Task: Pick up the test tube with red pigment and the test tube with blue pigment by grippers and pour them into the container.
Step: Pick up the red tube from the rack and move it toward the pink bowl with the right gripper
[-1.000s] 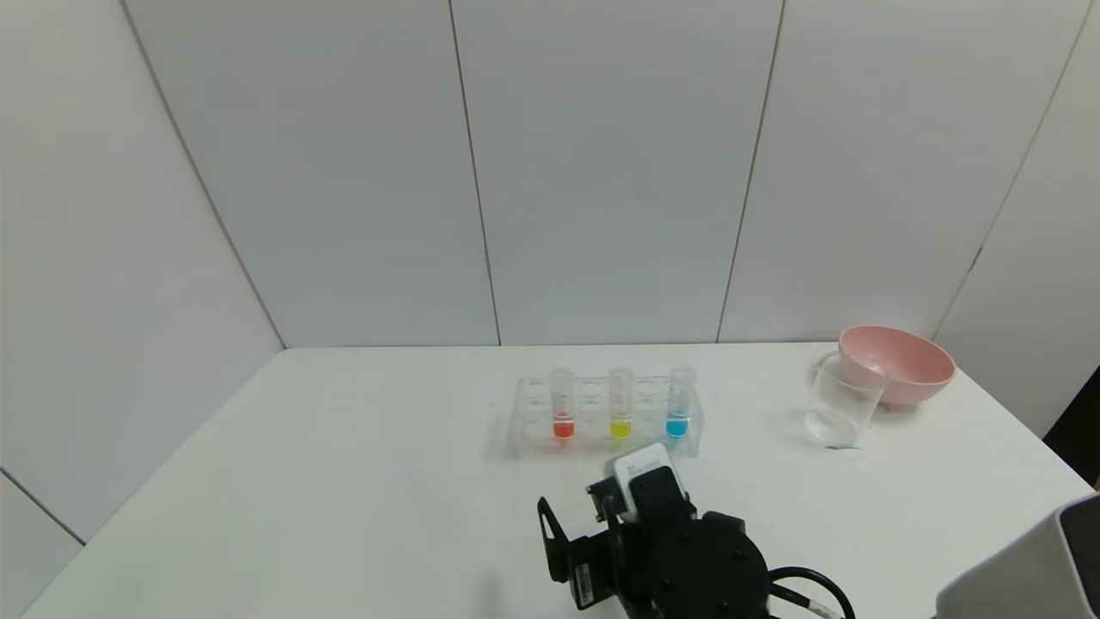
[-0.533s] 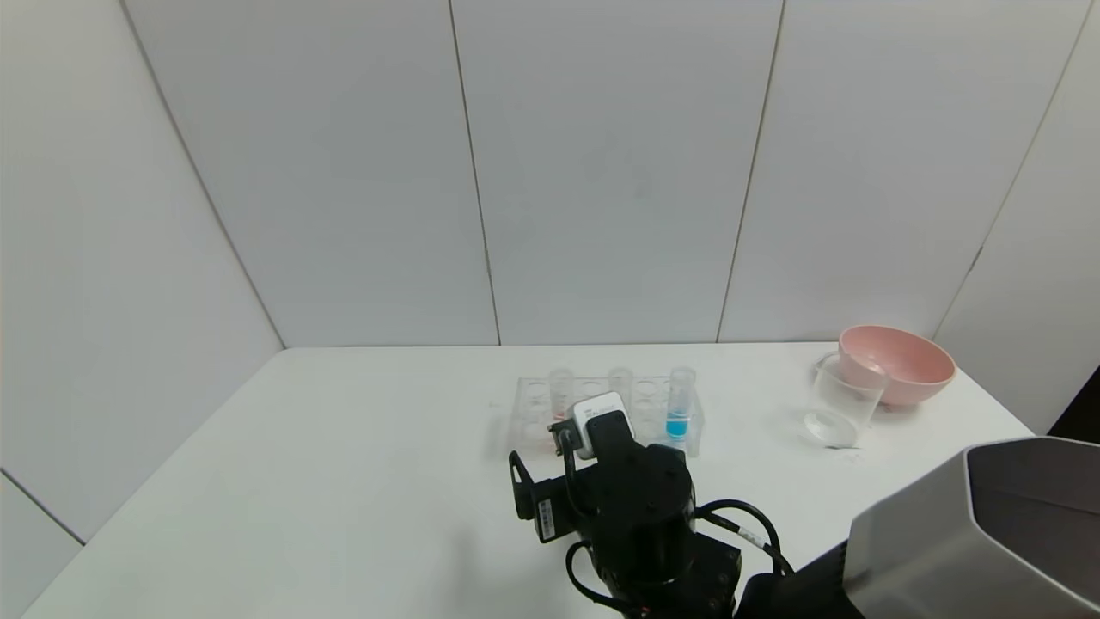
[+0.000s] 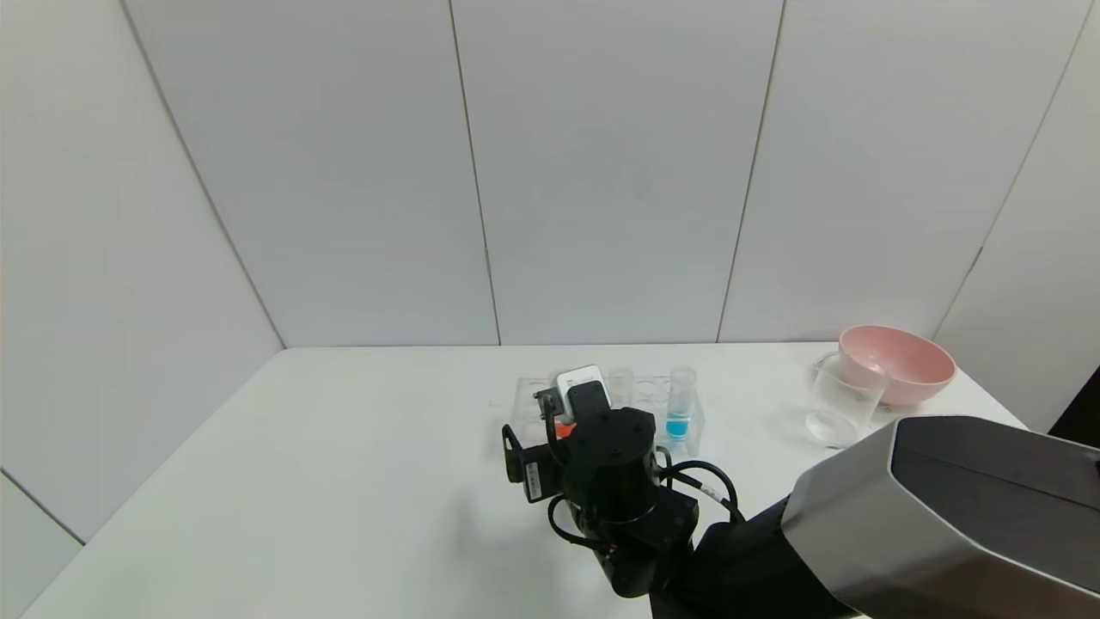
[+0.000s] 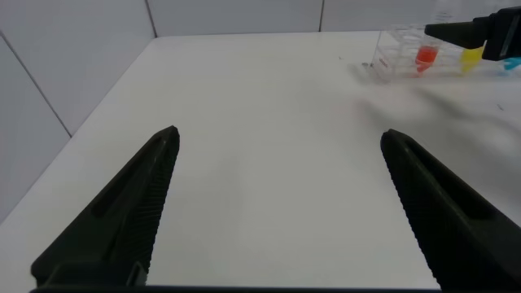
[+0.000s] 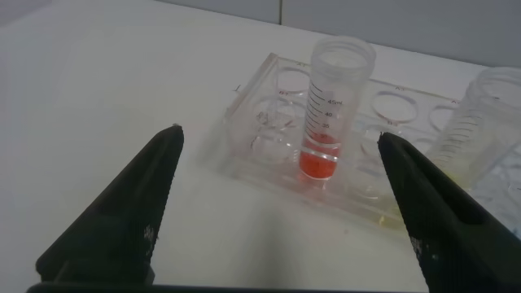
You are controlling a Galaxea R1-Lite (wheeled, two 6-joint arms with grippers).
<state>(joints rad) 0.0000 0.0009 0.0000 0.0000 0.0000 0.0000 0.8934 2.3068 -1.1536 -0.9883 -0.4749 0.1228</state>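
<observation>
Table (image 3: 344,464): you have a white top filling the lower half of the head view; white wall panels rise behind it.
Right arm (image 3: 937,507): it comes in from the lower right corner of the head view; its black wrist covers the left part of the rack.
Right gripper (image 5: 281,203): your fingers (image 5: 122,220) are spread wide in the right wrist view; the red tube stands between them, not touched.
Left gripper (image 4: 277,203): spread wide over bare table in the left wrist view; the rack sits far off at upper right.
Pink bowl (image 3: 895,363): at the right edge of the head view, just behind the beaker.
Rack (image 5: 269,134): clear, centre of the head view; it holds the tubes upright.
Beaker (image 3: 842,404): clear glass, right of the rack, well apart from it.
Red tube (image 5: 332,110): upright in the rack, centre of the right wrist view.
Blue tube (image 3: 679,404): upright at the rack's right end in the head view.
Yellow tube (image 5: 480,122): at the right edge of the right wrist view, beside the red one.
</observation>
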